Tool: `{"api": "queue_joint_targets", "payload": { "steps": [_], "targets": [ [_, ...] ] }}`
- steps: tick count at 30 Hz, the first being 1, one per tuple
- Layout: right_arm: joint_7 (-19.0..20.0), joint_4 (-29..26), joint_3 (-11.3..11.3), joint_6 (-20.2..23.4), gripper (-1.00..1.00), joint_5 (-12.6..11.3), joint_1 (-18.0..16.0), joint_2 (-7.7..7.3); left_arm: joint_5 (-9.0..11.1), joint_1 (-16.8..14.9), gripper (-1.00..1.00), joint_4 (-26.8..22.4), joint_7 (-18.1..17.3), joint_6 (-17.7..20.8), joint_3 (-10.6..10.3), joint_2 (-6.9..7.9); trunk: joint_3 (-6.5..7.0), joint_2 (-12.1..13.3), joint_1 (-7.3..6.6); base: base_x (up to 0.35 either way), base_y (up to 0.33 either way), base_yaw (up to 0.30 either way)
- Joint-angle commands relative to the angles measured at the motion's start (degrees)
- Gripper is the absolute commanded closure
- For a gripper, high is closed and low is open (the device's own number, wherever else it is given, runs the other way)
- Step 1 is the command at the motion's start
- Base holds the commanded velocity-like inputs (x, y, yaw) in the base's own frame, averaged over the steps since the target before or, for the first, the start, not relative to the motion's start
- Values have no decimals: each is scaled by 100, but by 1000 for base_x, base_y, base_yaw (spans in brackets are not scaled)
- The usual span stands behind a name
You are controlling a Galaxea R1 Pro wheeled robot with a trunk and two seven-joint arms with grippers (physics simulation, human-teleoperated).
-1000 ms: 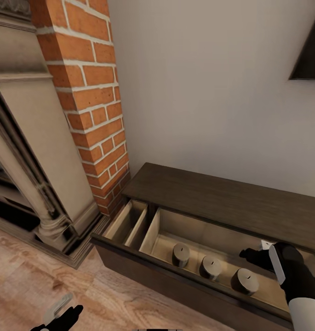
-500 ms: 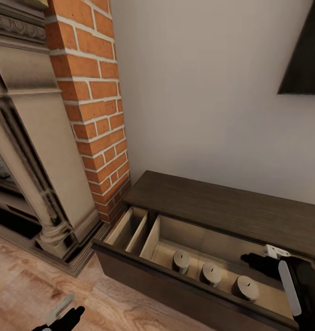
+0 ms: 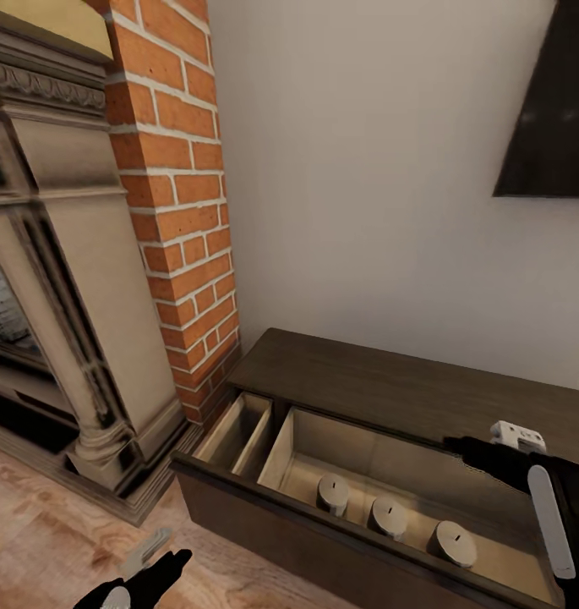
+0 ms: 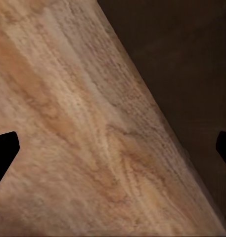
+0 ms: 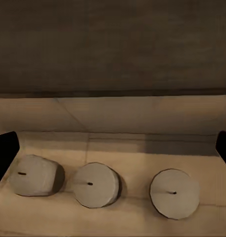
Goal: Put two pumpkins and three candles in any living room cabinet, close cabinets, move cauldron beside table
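Against the wall, beside the brick column (image 3: pixel 183 220) and fireplace (image 3: pixel 65 279), your cabinet (image 3: pixel 390 385) stands with its drawer (image 3: pixel 264 507) pulled open. 3 candles (image 3: pixel 389 516) sit upright in a row in the drawer's larger compartment, near one another but apart; the narrow compartment by the bricks holds nothing you can see. Your right end effector (image 3: pixel 479 452) hangs above the drawer's right part, fingers spread wide, holding nothing. Your left end effector (image 3: pixel 154 562) hovers low over the wood floor (image 3: pixel 44 524) before the drawer front, likewise wide open and empty. A dark panel (image 3: pixel 551 110) hangs on the wall.
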Motion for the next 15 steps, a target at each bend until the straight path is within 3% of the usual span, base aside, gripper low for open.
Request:
{"api": "queue_joint_targets", "payload": {
  "steps": [1, 4, 5, 6, 10, 15],
  "targets": [
    [167, -20, -10, 27, -100, -2, -30, -18, 59, -58, -100, 80, -1, 4, -55, 5, 17, -1, -4, 0, 0, 0],
    [781, -45, -12, 27, -100, -64, -201, -170, 55, -192, -100, 322, -205, 1, -119, 6, 72, 113, -66, 0, 0, 0],
    [1023, -50, -13, 27, -100, -77, -258, -248, 54, -222, -100, 386, -272, 0, -132, 8, 90, 153, -88, 0, 0, 0],
    [1502, -58, -13, 27, -100, -95, -353, -419, 52, -264, -100, 489, -394, -3, -151, 12, 108, 193, -110, 0, 0, 0],
    [2378, -67, -16, 27, -100, -118, -489, -692, 50, -329, -100, 687, -620, -31, -169, 6, 179, 354, -198, 0, 0, 0],
    [2765, -70, -22, 27, -100, -126, -547, -804, 119, -364, -100, 875, -738, -40, -162, -7, 269, 554, -308, 0, 0, 0]
  ]
}}
